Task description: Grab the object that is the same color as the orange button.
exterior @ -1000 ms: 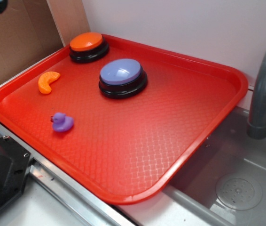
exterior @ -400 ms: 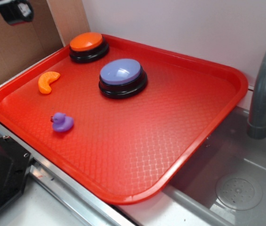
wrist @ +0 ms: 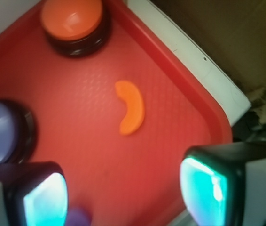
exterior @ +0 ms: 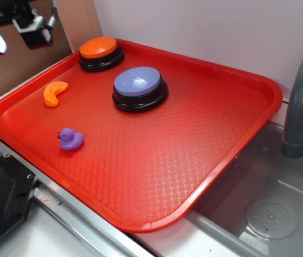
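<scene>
One orange crescent toy (wrist: 130,113) lies alone near the red tray's (exterior: 232,155) left rim, just short of the orange button (exterior: 98,47), while the claw (wrist: 123,190) hovers high with fingers spread wide and empty, apparently approaching; next comes a descent to straddle it.

Cut off and blurred parts

In the wrist view, the small purple plastic duck (wrist: 78,218) is showing only as a blur at the bottom edge, and the lavender-topped round button (wrist: 1,132) is running off the left.
</scene>
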Available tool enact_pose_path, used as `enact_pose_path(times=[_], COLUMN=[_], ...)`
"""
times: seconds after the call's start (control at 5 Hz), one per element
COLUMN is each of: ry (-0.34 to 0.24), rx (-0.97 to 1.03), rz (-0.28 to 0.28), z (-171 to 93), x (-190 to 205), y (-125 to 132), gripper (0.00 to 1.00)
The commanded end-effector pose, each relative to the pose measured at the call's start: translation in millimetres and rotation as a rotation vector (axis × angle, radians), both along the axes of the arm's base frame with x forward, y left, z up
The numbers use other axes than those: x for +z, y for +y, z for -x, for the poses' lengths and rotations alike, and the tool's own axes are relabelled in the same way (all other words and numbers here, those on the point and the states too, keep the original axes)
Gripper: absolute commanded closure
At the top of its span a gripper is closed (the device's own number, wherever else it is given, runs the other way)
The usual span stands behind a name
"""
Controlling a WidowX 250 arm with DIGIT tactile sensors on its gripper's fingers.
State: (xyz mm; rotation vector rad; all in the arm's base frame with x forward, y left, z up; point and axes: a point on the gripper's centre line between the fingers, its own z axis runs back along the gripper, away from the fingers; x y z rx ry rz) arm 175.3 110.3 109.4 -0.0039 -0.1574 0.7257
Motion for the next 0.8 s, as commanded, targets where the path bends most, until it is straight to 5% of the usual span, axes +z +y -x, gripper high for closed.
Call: enact_pose_path(times=[0.0,0.4,0.6], ry=[-0.032,-0.025,-0.032], rx=[0.057,0.086,0.094], rz=[-0.046,-0.016,-0.021], z=[-20,-27,-28], x=[-59,-89,-96], y=[33,40,39], gripper=[0.00,0.00,0.80])
